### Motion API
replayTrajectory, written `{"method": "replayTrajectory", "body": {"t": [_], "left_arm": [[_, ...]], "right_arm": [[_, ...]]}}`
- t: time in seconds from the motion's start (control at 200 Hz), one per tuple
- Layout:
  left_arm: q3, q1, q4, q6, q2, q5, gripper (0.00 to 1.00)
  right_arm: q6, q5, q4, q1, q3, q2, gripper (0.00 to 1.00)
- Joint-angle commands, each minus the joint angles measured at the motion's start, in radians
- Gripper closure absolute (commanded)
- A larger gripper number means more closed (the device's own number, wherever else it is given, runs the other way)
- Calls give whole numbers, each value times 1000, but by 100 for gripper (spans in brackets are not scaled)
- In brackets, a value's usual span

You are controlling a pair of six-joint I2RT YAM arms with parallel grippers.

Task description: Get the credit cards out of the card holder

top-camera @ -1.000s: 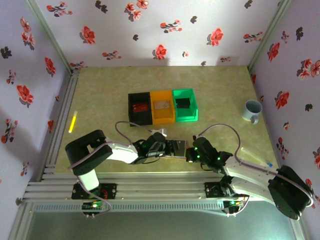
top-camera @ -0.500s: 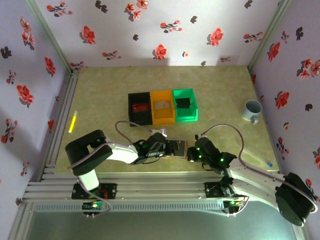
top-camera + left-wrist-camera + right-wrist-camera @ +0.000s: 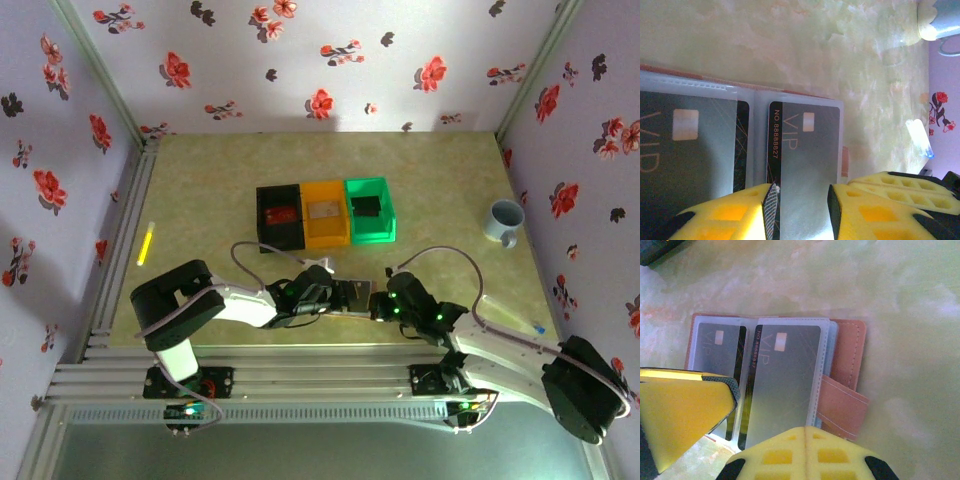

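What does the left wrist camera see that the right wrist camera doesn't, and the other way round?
Left wrist camera: a blue mug in the top corner, a clear tube with a blue tip, and a bit of flowered wall.
Right wrist camera: the card holder's stitched pinkish-brown flap and its strap, which the left wrist camera barely catches.
Both: the holder lying open on the pale green table, two grey VIP cards in clear sleeves, and yellow fingers at the bottom.

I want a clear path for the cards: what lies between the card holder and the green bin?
Nothing: in the top view the stretch of table between the card holder and the green bin is bare.
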Motion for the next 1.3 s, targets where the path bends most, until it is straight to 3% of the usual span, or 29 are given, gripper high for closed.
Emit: {"method": "replayTrajectory", "body": {"t": [0.0,0.43,0.66,1.045,1.295], "left_arm": [[-19,-12,-131,29,41,-19,65],[-21,-12,-130,31,48,-19,65],[-30,-13,-137,38,37,-27,65],[16,-10,-297,109,-7,-86,69],[28,-12,-267,109,19,-76,69]], "right_arm": [[12,-9,42,-1,13,2,100],[18,18,105,-1,-29,112,100],[30,50,86,-2,-51,105,100],[47,45,107,-2,-79,100,100],[47,32,116,-2,-79,98,100]]}}
